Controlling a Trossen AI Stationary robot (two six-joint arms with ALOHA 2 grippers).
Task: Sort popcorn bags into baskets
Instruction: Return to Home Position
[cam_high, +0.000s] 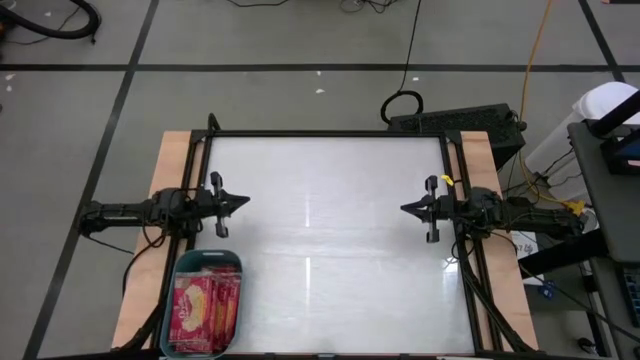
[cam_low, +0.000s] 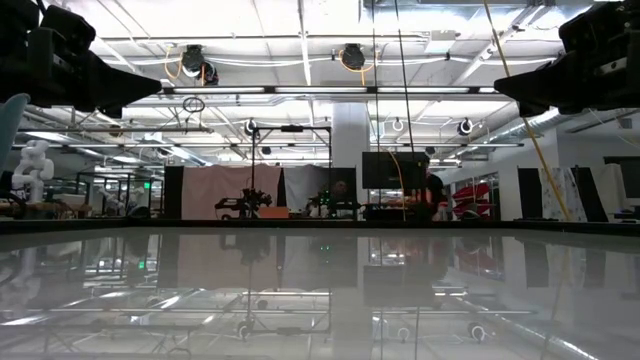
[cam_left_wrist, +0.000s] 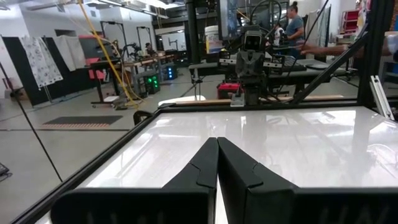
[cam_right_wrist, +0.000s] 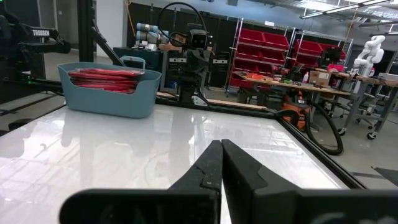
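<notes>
A teal-blue basket (cam_high: 204, 305) stands on the white table near its near left corner, and shows again in the right wrist view as the basket (cam_right_wrist: 109, 91). Red popcorn bags (cam_high: 205, 308) lie stacked inside it, their tops level with the rim, seen as bags (cam_right_wrist: 102, 79). My left gripper (cam_high: 243, 203) hovers at the table's left edge, just beyond the basket, shut and empty; its fingers meet in the left wrist view (cam_left_wrist: 217, 144). My right gripper (cam_high: 405, 208) hovers at the right edge, shut and empty, seen too in its wrist view (cam_right_wrist: 221, 145).
A black frame (cam_high: 325, 135) runs round the white table top (cam_high: 330, 250). Wooden boards flank both sides. Cables trail off the right arm. Beyond the table stand workshop benches, red shelves and a person (cam_left_wrist: 292, 28) far off.
</notes>
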